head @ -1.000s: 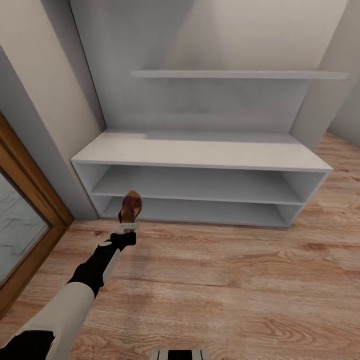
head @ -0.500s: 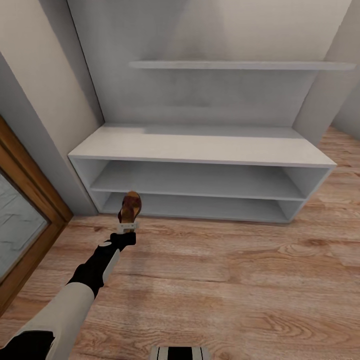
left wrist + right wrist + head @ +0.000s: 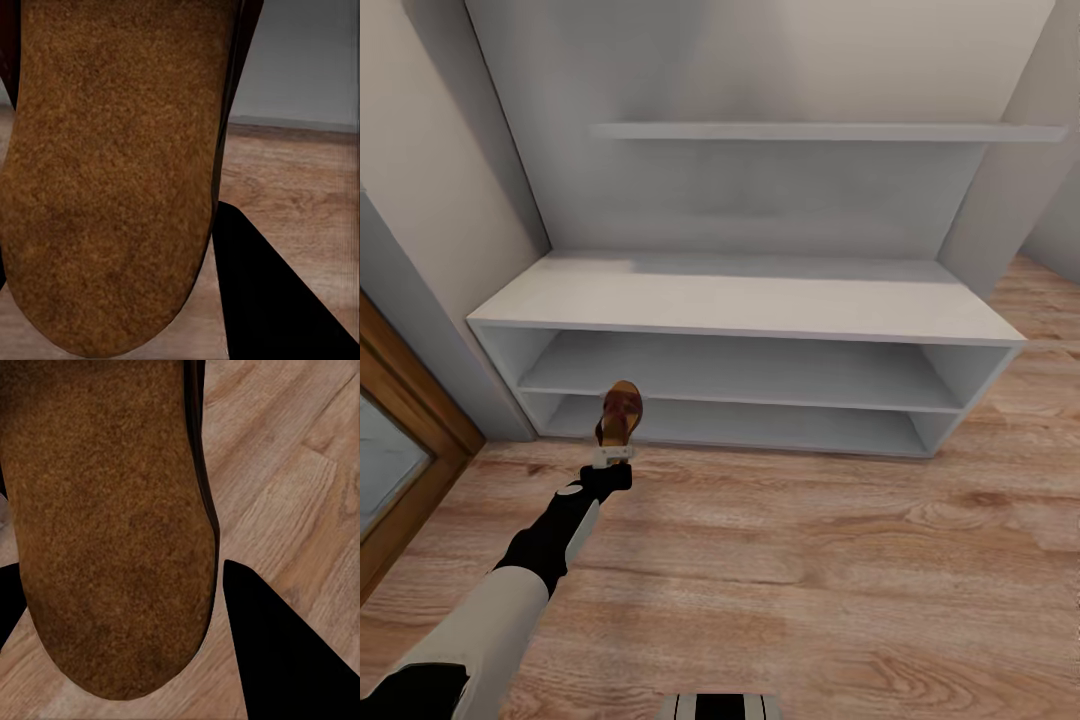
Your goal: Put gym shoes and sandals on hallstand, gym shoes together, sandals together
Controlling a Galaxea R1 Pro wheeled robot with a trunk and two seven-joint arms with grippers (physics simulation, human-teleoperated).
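My left gripper (image 3: 614, 454) is shut on the heel end of a dark brown sandal (image 3: 621, 412), held upright just above the corridor floor (image 3: 810, 540) in front of the hallstand's (image 3: 760, 300) lower left shelf. In the left wrist view the sandal's tan insole (image 3: 112, 172) rises close between the black fingers (image 3: 277, 300). My right gripper (image 3: 142, 652) is shut on the other sandal (image 3: 112, 510), whose insole hangs over the wood planks. The gym shoes are out of view.
The pale-grey hallstand has two open lower shelf levels (image 3: 740, 365) and an upper shelf (image 3: 810, 131) on its back panel. A wood-framed door (image 3: 400, 440) stands at the left, beside a grey wall. Open floor stretches to the right of the rack.
The whole picture has shifted: the rack sits further left and the door frame has slid toward the edge, so the camera moved. The left arm keeps its pose with the sandal.
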